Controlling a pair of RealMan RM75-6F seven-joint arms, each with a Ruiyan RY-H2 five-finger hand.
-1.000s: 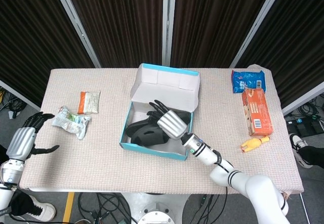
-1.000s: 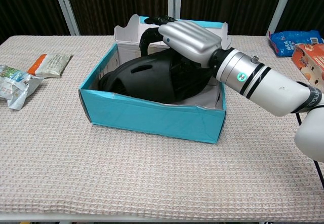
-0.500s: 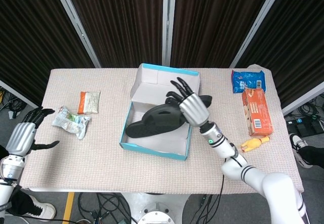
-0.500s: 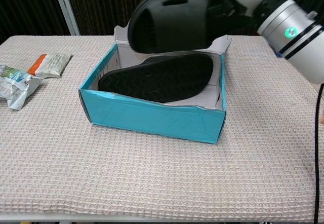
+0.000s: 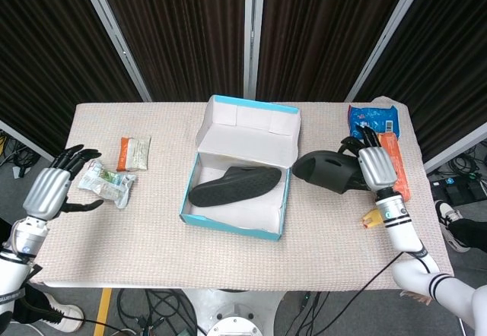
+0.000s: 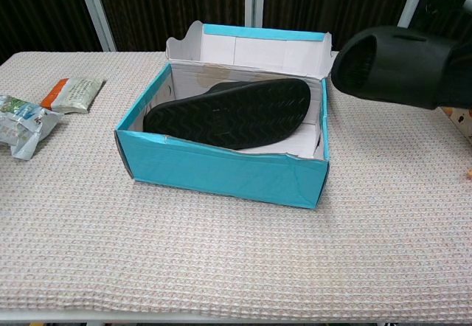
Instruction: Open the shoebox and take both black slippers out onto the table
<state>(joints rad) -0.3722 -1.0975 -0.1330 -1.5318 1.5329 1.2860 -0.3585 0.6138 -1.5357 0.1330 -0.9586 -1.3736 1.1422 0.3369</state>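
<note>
Shoebox sat mid-tabletop w/ its lid flipped up at the back, so the opening part looked done to me. One black slipper was out of the box, held by my right hand just beside the box's right wall, fingers wrapped over its heel end. In chest view that slipper hung above the cloth, not set down yet, toe opening facing the box. Second slipper lay inside the box, sole up, running diagonally across the floor of it; chest view showed its ribbed tread clearly.

My read: roughly halfway. Left to do: put slipper no. 1 on the tabletop, then go back in for no. 2.

Left hand hovered off the left edge, fingers spread, holding nothing, near a crumpled foil packet.

Materials etc.: slippers looked like matte moulded foam or rubber, rounded and chunky, prob. a bit squashy under grip. Box was thin card, teal outside, white inside, front lip slightly dented, so light and apt to slide if I dragged anything against it. Tabletop had a beige waffle-weave cloth, should give decent friction. Also about: small orange-and-white sachet at left; blue snack bag, orange carton and a little yellow toy at right, all close to where my right hand was, so drop zone was tight.
</note>
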